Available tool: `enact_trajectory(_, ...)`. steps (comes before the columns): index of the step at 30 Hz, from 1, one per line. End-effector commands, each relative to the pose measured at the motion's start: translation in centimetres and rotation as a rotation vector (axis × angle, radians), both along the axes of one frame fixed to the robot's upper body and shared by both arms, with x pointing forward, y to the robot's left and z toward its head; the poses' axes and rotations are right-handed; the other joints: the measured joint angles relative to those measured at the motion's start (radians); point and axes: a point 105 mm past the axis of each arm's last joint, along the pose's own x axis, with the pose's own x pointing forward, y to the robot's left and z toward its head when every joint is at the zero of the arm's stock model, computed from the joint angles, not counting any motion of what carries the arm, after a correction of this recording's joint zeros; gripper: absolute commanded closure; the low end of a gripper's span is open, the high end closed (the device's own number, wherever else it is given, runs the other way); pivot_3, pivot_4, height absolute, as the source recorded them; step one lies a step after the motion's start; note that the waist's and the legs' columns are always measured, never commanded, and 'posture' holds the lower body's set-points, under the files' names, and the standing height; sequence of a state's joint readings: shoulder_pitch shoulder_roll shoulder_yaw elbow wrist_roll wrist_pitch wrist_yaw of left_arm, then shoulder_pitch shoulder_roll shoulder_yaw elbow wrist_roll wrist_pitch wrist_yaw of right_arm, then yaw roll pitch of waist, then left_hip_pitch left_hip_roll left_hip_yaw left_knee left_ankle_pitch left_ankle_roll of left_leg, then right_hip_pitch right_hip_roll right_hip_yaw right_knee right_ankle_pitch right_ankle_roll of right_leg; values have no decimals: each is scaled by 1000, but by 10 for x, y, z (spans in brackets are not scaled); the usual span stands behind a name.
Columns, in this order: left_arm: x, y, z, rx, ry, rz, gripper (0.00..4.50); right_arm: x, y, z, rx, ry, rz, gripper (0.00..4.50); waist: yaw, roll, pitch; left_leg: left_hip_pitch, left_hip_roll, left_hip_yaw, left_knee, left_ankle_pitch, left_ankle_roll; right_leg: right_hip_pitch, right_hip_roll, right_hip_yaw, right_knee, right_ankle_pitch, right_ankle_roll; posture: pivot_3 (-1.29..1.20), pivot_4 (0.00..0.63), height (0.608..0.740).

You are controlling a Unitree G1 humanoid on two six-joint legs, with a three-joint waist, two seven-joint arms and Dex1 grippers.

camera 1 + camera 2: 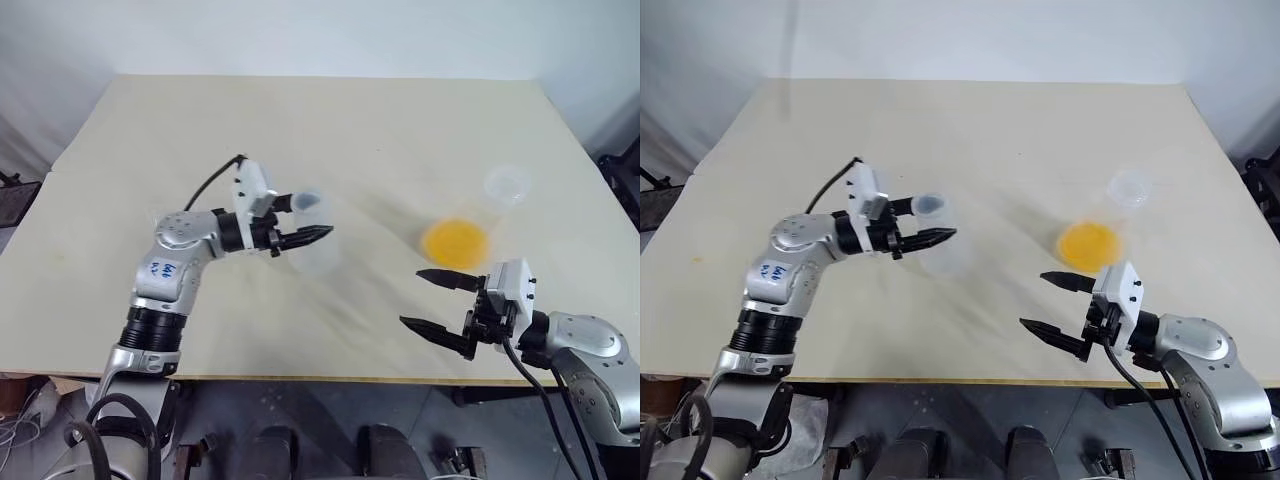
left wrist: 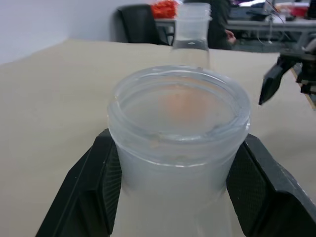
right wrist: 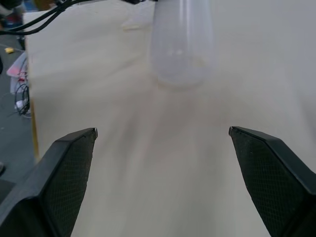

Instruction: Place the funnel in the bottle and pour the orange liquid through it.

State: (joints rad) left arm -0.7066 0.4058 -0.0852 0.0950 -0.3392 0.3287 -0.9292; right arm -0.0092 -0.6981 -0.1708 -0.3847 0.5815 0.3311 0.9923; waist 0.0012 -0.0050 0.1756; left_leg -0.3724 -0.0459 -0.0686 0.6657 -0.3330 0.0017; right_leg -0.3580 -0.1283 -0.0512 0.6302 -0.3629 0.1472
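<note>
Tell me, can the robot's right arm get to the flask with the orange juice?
Probably yes. The right gripper stands open just in front of the flask of orange liquid, with only bare table between them.

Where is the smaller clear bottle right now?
The bottle is left of table centre, its neck clamped between the left gripper fingers, well left of the orange liquid.

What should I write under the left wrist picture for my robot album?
The left gripper holds a clear bottle by its neck, fingers on both sides.
</note>
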Motion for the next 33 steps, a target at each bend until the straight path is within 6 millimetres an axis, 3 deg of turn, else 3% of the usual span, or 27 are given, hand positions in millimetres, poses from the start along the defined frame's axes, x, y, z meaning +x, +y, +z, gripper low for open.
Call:
enact_trajectory(1,-13,-25,2,21,-35,-64,1946,-3,-5,9,9,-35,-22,0,3,0,0,0,0,0,0,0,0,0,0,0,0,0,0,0,150,740)
enact_trajectory(6,-14,-46,-12,62,-25,-73,1946,-4,-7,10,13,-45,-52,0,9,0,0,0,0,0,0,0,0,0,0,0,-1,0,0,0,150,740)
enact_trajectory(13,-13,-60,-18,64,-27,-94,1946,-7,-8,9,9,-56,-79,0,22,0,0,0,0,0,1,0,0,0,0,0,-1,0,0,0,150,740)
enact_trajectory(21,-29,-66,-24,98,-34,-175,1946,-9,-9,9,5,-64,-94,0,23,0,0,0,-1,0,1,0,0,1,0,0,-1,0,0,0,150,740)
enact_trajectory(31,-32,-69,-31,108,-27,-186,1946,-6,-9,8,-1,-66,-97,0,23,0,0,0,-1,0,1,0,0,1,0,0,-1,0,0,0,150,740)
enact_trajectory(33,-33,-69,-32,113,-23,-189,1246,-6,-9,9,-2,-68,-97,0,23,0,0,0,-1,0,1,0,0,1,0,0,-1,0,0,0,150,740)
